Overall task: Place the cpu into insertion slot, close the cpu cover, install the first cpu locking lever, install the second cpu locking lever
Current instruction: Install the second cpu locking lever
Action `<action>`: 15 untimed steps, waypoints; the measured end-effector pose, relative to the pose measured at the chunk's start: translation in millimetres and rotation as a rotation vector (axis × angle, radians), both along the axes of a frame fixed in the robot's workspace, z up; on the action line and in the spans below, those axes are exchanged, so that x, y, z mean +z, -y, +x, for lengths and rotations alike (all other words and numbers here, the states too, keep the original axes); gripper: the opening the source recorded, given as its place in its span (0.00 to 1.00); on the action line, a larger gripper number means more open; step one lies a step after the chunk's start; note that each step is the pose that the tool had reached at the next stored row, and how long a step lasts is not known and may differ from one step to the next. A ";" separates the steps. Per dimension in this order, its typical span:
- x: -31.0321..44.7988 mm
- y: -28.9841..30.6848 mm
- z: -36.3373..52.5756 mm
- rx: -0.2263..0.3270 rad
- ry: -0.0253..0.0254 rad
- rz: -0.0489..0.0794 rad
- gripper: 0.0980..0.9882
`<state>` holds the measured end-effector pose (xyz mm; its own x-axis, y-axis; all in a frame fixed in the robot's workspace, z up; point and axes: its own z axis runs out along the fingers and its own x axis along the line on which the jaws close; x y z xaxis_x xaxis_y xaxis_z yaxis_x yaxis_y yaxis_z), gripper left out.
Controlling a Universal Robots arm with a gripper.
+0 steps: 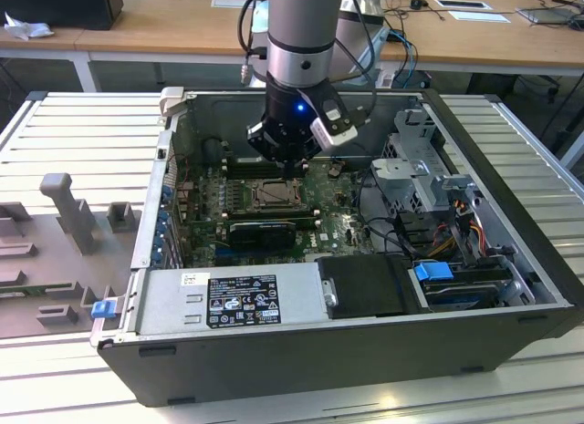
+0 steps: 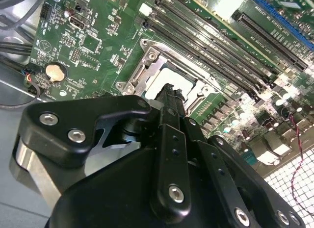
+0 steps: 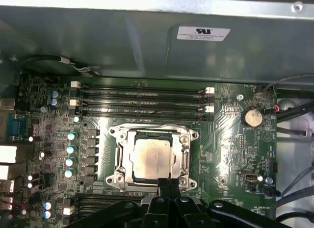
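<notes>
Cpu (image 3: 151,157) seated in insertion slot (image 3: 120,159), cpu cover (image 3: 185,162) down. Pincer (image 3: 169,180) fingers together, empty, above the cover (thin, stiff metal; press, don't grip).

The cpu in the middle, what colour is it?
Pale silver-white; the cpu shows best in the first wrist view.

No print legible. Black label (image 1: 243,302) on the power supply (image 1: 228,296) in the exterior view: white lines and marks, too small to read. White sticker (image 3: 203,33) on the case wall (image 3: 122,41) in the first wrist view: print blurred
</notes>
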<state>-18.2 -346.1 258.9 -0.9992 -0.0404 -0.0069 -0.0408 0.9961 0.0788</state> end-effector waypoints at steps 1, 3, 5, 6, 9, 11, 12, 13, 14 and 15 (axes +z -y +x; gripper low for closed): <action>-0.2 0.5 0.0 0.000 0.0000 0.000 0.01; -0.7 1.6 0.0 0.000 0.0000 0.000 0.01; -1.2 3.0 0.0 0.000 0.0000 0.000 0.01; -1.4 3.5 0.0 0.000 0.0000 0.000 0.01; -2.2 4.5 0.0 0.000 0.0001 0.000 0.01; -2.8 5.3 0.0 0.000 0.0000 0.000 0.01; -3.4 5.8 0.0 0.000 0.0000 0.000 0.01; -3.7 6.1 0.0 0.000 0.0000 0.000 0.01; -4.0 6.4 0.0 0.000 0.0000 0.000 0.01; -4.2 6.6 0.0 0.000 -0.0001 0.000 0.01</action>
